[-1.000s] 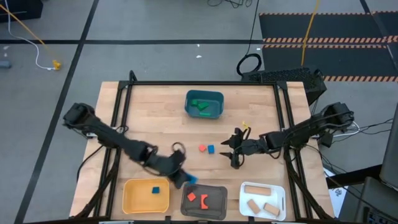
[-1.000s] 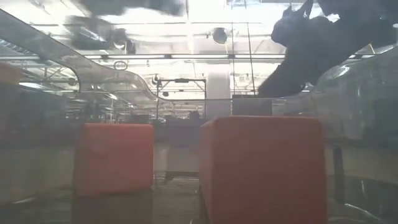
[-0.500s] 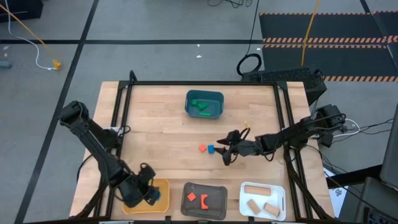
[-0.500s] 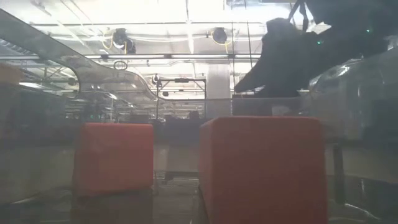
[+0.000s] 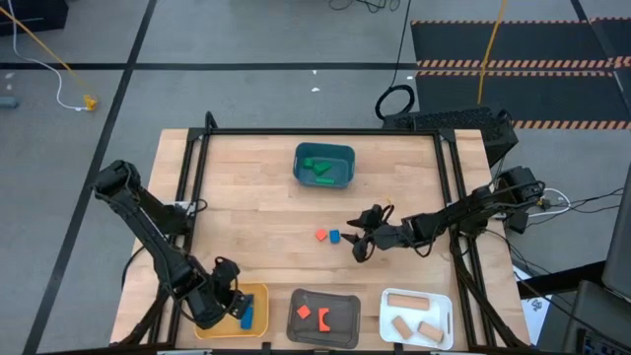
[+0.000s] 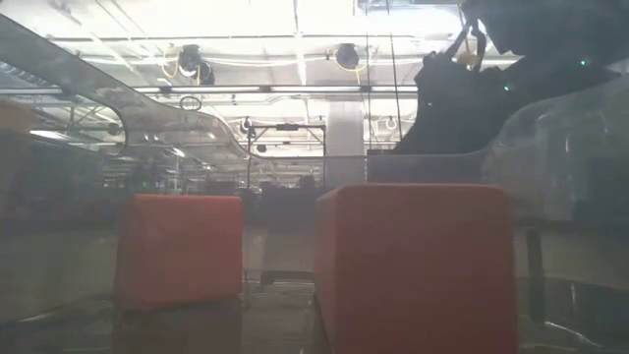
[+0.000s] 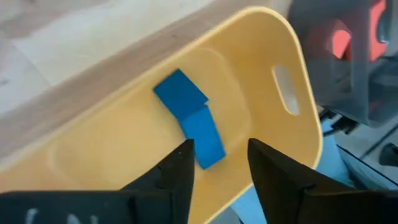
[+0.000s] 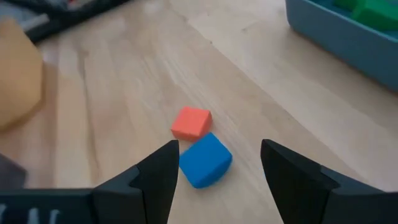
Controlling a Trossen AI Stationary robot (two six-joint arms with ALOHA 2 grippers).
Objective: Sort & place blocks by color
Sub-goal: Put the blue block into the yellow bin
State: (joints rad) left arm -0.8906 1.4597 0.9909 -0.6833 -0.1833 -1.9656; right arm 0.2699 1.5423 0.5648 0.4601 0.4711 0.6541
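Hovering over the yellow plastic tray [image 5: 258,320] at the table's near edge, the left gripper [image 7: 219,163] has its fingers parted, and two small blue wooden blocks [image 7: 189,126] lie touching each other on the tray floor just ahead of the fingertips, free of them. The risk here is slight: lifting away crookedly could clip a block or nudge the light tray.

The right gripper [image 8: 219,167] stands open near mid-table, aimed at a blue wooden cube [image 8: 206,160] that sits close beside a red wooden cube [image 8: 191,122]. That closeness is the real hazard: a finger coming down between them could shove the red cube aside or pinch both, so a red piece might ride along toward the wrong tray.
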